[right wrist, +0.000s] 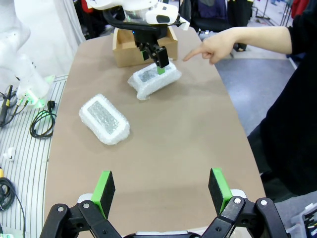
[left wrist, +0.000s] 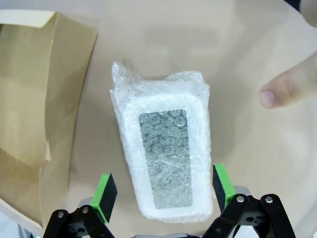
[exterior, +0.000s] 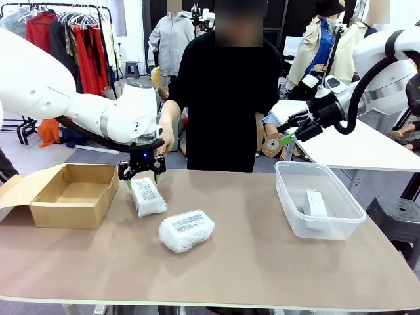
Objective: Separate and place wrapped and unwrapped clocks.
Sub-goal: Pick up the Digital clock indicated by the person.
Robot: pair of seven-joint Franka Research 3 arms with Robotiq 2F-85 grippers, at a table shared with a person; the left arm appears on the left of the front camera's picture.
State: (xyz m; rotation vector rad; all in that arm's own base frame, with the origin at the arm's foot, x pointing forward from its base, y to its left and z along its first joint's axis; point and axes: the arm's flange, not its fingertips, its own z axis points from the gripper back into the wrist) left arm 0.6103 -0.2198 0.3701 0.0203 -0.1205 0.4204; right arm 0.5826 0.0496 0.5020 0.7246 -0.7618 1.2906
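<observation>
A bubble-wrapped clock (exterior: 148, 197) lies near the cardboard box, its label up. My left gripper (exterior: 141, 172) hovers just above it, open. In the left wrist view the green pads (left wrist: 105, 196) stand on either side of this wrapped clock (left wrist: 166, 158) without touching it. A second wrapped clock (exterior: 186, 230) lies closer to me, mid-table. The bare white unwrapped clock (exterior: 315, 203) rests inside the clear tub (exterior: 289, 210). My right gripper (exterior: 287, 134) is raised above the table's far right, open and holding nothing. From the right wrist both wrapped clocks (right wrist: 104, 119) (right wrist: 153, 79) show.
An open tan cardboard box (exterior: 72, 193) sits at the left, its flap (left wrist: 34, 99) on the side away from the bundle. The person stands across the table; a hand (right wrist: 213, 47) points toward the bundle under my left gripper, with a fingertip (left wrist: 290, 89) close by.
</observation>
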